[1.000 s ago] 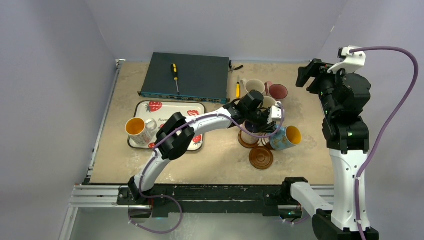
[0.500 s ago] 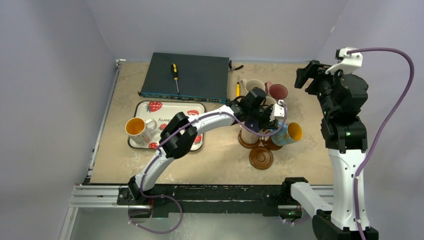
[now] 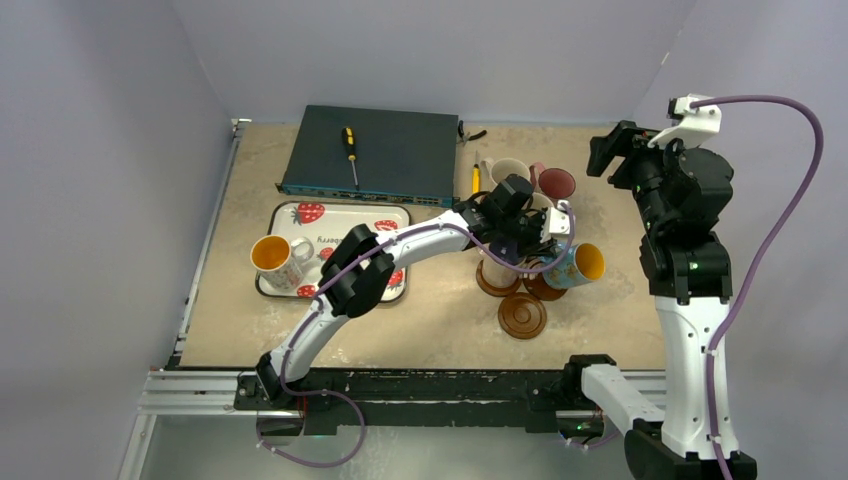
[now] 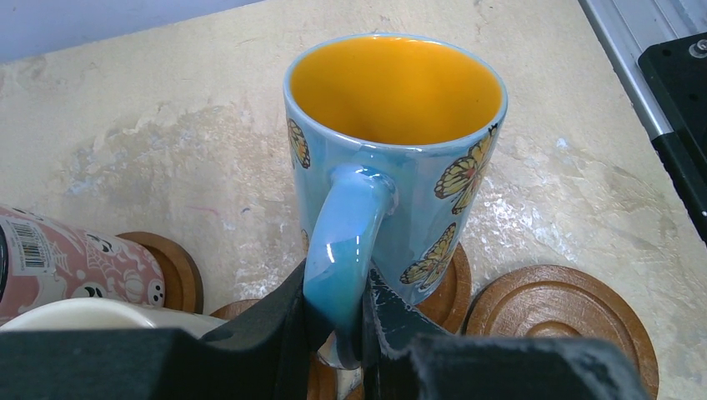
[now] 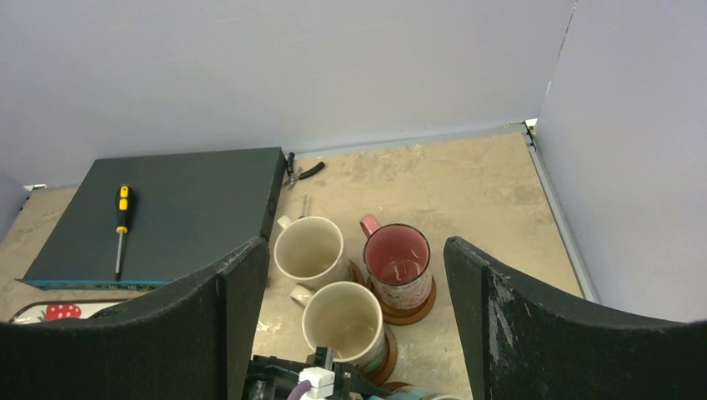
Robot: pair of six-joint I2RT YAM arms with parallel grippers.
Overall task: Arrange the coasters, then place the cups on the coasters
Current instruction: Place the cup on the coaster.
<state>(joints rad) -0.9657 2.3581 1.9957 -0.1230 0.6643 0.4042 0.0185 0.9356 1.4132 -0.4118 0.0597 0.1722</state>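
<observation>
- I see the left arm stretched to centre-right of the overhead view, left claw clamped on the blue mug by its handle, mug over a coaster.
- Right arm reared upright at upper right; right claw released, empty.

Left end effector holds tilted blue mug beside bare coaster.

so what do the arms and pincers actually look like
The left arm and right arm are white shells with chunky black joints, each trailing a purple cable. The left pincer and right pincer have two flat matte black fingers, scuffed on the right one.
</observation>
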